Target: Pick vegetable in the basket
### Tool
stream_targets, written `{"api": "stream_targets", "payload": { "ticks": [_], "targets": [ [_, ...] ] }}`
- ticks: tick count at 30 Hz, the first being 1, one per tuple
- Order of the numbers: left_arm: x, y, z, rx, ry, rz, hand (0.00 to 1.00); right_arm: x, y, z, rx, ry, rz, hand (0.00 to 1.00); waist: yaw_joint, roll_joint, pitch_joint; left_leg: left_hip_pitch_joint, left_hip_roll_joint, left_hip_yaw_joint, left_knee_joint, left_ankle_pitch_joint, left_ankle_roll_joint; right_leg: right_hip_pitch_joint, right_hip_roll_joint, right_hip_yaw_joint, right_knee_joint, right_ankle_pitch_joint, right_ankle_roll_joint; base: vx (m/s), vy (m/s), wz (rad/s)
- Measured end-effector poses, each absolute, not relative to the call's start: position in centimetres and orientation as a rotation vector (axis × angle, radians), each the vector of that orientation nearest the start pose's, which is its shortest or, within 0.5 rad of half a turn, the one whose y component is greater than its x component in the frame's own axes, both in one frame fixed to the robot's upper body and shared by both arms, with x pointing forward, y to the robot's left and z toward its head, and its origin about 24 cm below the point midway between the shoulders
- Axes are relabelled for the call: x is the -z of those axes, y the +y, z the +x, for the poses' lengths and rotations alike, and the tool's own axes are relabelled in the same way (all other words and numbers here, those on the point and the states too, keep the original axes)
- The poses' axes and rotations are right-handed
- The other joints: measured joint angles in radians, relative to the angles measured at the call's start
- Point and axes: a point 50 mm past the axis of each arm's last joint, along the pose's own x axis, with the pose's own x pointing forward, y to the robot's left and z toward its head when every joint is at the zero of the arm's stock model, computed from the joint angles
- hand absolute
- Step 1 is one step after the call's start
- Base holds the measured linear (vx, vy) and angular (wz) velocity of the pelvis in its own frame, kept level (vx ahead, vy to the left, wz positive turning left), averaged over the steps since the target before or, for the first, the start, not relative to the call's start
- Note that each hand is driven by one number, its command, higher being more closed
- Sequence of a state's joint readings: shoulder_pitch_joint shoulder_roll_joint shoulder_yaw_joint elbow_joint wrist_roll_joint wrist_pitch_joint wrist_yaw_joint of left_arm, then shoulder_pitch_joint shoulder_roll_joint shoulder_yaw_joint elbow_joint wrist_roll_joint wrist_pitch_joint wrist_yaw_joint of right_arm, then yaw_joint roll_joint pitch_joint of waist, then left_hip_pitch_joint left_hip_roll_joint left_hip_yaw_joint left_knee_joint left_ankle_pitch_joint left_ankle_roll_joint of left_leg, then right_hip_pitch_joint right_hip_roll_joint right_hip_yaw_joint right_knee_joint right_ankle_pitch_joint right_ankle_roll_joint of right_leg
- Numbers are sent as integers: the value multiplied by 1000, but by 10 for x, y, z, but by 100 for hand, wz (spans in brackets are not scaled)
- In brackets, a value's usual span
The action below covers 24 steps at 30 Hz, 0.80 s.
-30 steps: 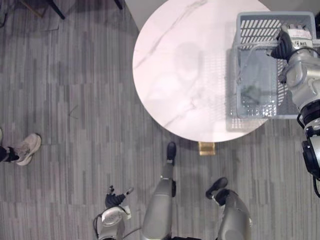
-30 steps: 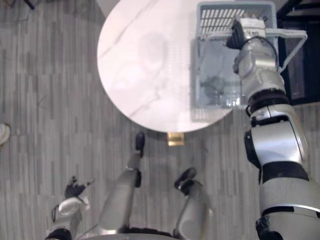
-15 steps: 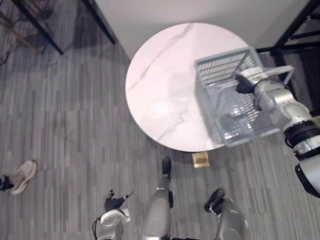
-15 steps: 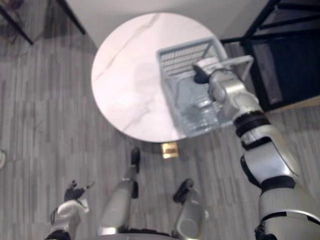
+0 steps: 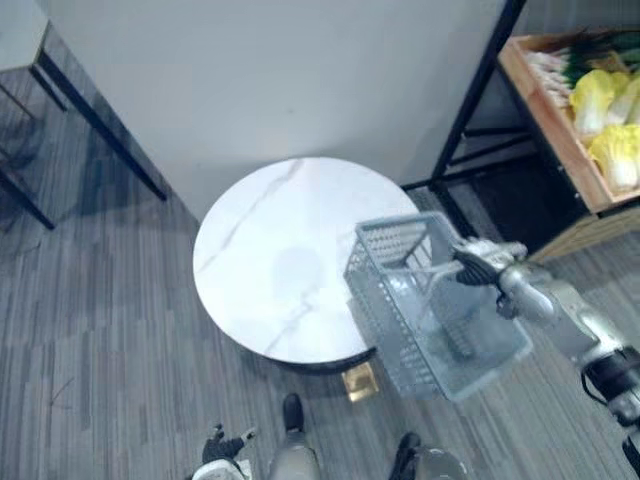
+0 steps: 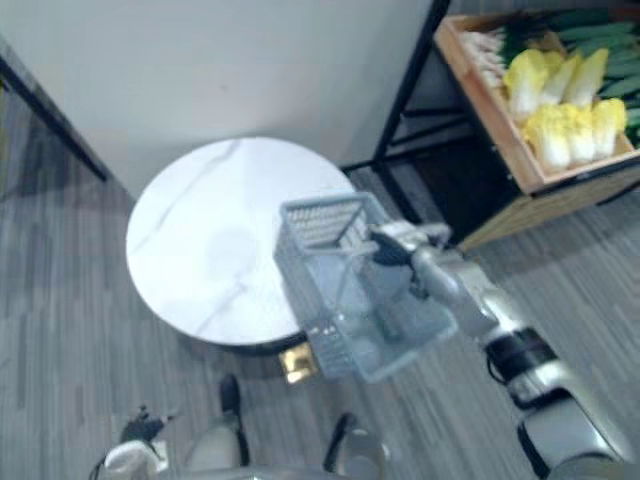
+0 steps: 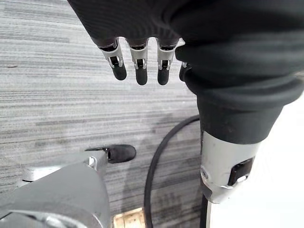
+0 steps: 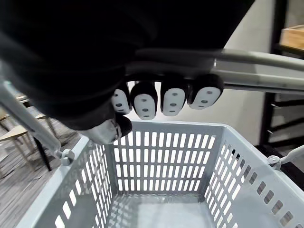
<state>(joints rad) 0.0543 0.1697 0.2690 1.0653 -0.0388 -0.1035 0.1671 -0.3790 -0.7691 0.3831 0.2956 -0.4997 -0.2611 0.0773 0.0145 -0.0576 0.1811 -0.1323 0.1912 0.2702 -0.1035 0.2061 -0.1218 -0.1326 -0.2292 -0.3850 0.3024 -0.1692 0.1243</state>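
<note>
A grey slotted plastic basket (image 5: 430,320) hangs tilted in the air at the right edge of the round white table (image 5: 270,270). My right hand (image 5: 478,264) is shut on its handle. In the right wrist view the fingers (image 8: 173,99) curl round the handle bar (image 8: 266,61), and the basket (image 8: 161,156) below looks empty. Pale yellow cabbages (image 6: 560,125) and green stalks (image 5: 600,45) lie in a wooden crate (image 6: 500,130) at the far right, apart from the basket. My left hand (image 7: 137,66) hangs low over the floor, fingers straight.
The crate rests on a black metal shelf frame (image 5: 470,110) just right of the table. A white wall (image 5: 280,80) runs behind the table. Dark table legs (image 5: 90,120) stand at the far left on grey plank floor (image 5: 90,330).
The whole view has swung up and right, bringing the shelf and crate into sight. My right hand has lifted the basket off the table and carried it past the table's right edge.
</note>
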Motion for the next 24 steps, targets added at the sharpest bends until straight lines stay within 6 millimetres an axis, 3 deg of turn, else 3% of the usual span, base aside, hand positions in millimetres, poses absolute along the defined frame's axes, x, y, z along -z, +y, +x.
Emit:
{"api": "stream_targets", "payload": {
  "ticks": [5,11,16,19,20,21,24],
  "targets": [
    [150,256,85,-490,1043,93,0,-59,-235,271,-441,-43,-1279,100,-45,5,-28,30,-2,65,1,-17,5,-1,13,65,-50,39,8,20,14,-39],
    [154,251,79,-455,1077,117,0,-33,-269,236,-382,137,-1244,100,-88,26,-61,68,-4,132,0,-33,5,6,21,125,-96,73,15,-7,26,-32],
    [159,240,68,-412,1114,107,0,-12,-304,210,-282,304,-1242,100,-96,54,-97,98,-5,184,-1,-51,5,6,28,177,-130,93,25,-5,31,-34],
    [161,236,64,-401,1132,93,0,9,-317,192,-210,434,-1198,100,-118,53,-103,105,-7,185,-1,-57,1,17,28,178,-138,93,23,5,9,-4],
    [162,233,62,-394,1139,85,0,17,-323,184,-177,486,-1173,100,-121,67,-113,105,-7,185,-1,-60,0,19,28,178,-144,93,24,0,0,0],
    [163,230,62,-381,1142,79,0,26,-330,172,-139,544,-1151,100,-121,59,-112,105,-8,185,-1,-64,1,19,27,178,-145,93,24,32,13,1],
    [164,226,59,-373,1150,73,0,44,-342,149,-42,673,-1097,100,-125,68,-121,110,-11,185,-1,-68,2,32,25,177,-151,94,24,50,11,1]
  ]
}}
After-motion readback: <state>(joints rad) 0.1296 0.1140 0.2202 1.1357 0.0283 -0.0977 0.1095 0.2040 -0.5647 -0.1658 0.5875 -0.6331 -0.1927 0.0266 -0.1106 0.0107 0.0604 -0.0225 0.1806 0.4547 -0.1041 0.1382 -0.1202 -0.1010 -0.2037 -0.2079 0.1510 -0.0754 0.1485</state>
